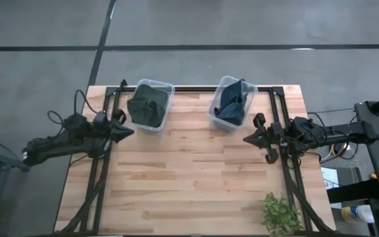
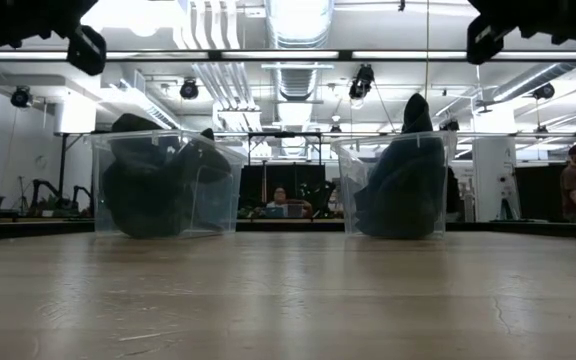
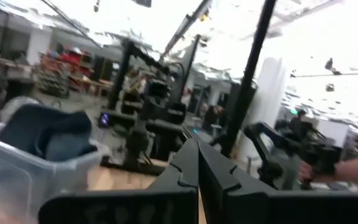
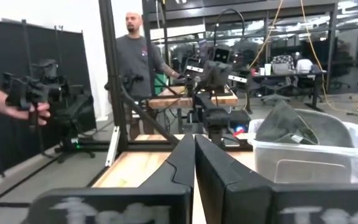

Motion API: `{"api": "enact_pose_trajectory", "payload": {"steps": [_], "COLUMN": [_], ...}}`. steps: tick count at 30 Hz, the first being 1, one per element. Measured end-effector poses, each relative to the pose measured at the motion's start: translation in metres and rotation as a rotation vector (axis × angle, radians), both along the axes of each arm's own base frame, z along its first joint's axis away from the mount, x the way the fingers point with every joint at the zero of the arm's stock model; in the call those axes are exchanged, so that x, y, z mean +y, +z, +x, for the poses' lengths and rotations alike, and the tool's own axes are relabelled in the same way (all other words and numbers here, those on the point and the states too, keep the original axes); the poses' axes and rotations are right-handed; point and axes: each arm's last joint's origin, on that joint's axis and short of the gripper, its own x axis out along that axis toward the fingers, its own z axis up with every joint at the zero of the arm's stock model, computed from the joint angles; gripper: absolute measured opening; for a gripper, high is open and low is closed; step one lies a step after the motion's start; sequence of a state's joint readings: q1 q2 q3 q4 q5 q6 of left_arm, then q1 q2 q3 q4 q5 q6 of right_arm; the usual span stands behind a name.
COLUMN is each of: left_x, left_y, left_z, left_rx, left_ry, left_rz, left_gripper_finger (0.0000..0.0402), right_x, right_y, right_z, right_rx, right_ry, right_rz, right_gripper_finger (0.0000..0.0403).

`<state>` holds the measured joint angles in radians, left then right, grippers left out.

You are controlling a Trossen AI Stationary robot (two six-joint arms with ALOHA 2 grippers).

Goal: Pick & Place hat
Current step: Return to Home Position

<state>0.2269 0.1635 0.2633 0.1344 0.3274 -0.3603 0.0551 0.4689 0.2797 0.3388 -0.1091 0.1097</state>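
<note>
Two clear bins sit at the far edge of the counter (image 1: pixel 196 178). The left bin (image 1: pixel 169 99) is toward the counter's far left and has a gray bundle (image 1: pixel 147 105) of cap fabric stuffed in it. Can't tell how many caps that is, it's just one dark heap filling the tub. The right bin (image 1: pixel 213 108) is toward the counter's far right, turned a bit askew, and holds the blue cap (image 1: pixel 231 105), which pokes up past the rim in the low view (image 2: pixel 415 112).

Both arms are raised and stretched out over the counter's side edges, pointing inward. The left end effector (image 1: pixel 129 131) hangs over the counter's left edge, fingers pressed together with nothing between them. The right end effector (image 1: pixel 247 139) is over the counter's right side, also pressed together and empty. Neither touches a bin. A small plant (image 1: pixel 280 212) sits at the counter's near right corner.
</note>
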Motion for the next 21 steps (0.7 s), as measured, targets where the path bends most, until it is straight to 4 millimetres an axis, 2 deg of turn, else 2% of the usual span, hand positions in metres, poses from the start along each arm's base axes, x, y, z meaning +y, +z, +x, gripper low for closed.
{"api": "enact_pose_trajectory", "payload": {"steps": [6, 13, 15, 21], "left_x": [-0.002, 0.002, 0.003, 0.002], "left_y": [-0.019, -0.021, -0.023, -0.043], "left_z": [-0.004, -0.01, -0.01, -0.002], "left_rx": [0.149, 0.119, 0.109, 0.106], "left_ry": [-0.001, 0.166, 0.208, 0.205], "left_rz": [-0.011, -0.006, -0.052, -0.062], "left_gripper_finger": [0.0, 0.0, 0.0, 0.0], "right_x": [0.0, -0.001, -0.001, -0.001], "right_y": [-0.015, -0.035, -0.039, -0.047], "right_z": [-0.006, -0.012, -0.014, -0.019], "right_rx": [0.003, 0.023, 0.014, -0.004], "right_ry": [0.001, 0.007, 0.009, 0.013], "right_rz": [-0.024, 0.012, 0.032, 0.061], "right_gripper_finger": [0.0009, 0.0009, 0.0009, 0.0009]}}
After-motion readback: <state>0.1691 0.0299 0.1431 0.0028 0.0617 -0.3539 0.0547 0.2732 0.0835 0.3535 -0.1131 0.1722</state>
